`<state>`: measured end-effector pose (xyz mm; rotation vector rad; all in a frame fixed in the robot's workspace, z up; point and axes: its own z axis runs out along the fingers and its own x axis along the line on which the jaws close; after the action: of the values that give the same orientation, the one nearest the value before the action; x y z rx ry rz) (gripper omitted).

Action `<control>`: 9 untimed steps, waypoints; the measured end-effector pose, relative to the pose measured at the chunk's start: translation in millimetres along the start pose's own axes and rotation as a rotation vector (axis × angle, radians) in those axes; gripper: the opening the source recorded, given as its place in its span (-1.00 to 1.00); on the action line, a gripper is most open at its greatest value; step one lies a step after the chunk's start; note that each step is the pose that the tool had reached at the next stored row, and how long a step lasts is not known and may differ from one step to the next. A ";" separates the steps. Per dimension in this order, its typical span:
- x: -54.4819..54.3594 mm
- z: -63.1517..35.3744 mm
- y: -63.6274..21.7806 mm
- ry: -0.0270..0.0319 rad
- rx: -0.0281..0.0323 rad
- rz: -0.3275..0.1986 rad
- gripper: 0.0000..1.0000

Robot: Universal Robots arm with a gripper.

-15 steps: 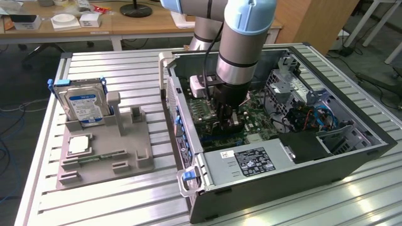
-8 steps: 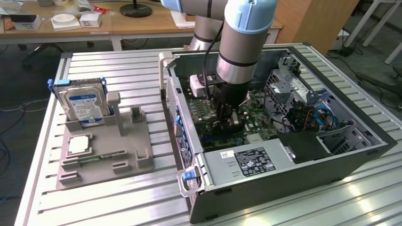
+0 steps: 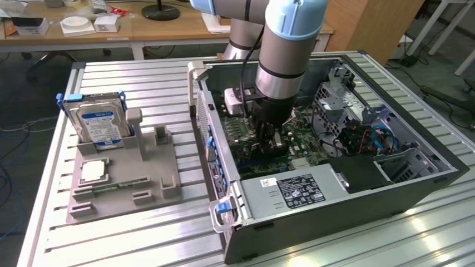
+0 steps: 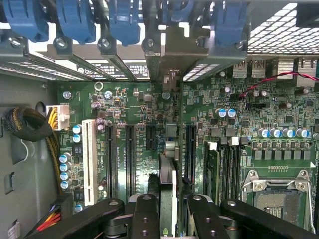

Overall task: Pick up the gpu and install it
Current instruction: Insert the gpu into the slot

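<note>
Green motherboard; greenish gpu; black fingers; blue slot latches.

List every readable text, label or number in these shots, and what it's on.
Nothing is legible enough to quote.
Hard drive label: blue-white, print too small.
Power supply label: black with white print, blurred.
Motherboard silkscreen by the expansion slots: too small.
gpu, held edge-on in the gripper: no marking shows.
</note>
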<state>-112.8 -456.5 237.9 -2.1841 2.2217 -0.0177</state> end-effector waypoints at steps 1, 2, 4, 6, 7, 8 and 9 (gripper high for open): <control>-0.1 0.3 0.0 -0.0001 0.0000 0.000 -0.47; -0.1 0.4 0.0 -0.0002 0.0000 0.000 -0.47; -0.1 0.5 0.0 -0.0002 0.0001 0.000 -0.47; -0.1 0.6 0.0 -0.0002 0.0001 0.000 -0.47; -0.1 0.8 0.0 -0.0002 0.0001 0.000 -0.47; -0.1 1.2 0.0 -0.0003 0.0001 0.000 -0.47; -0.1 1.6 0.0 -0.0002 0.0001 0.000 -0.47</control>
<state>-112.8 -456.4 236.3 -2.1839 2.2216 -0.0176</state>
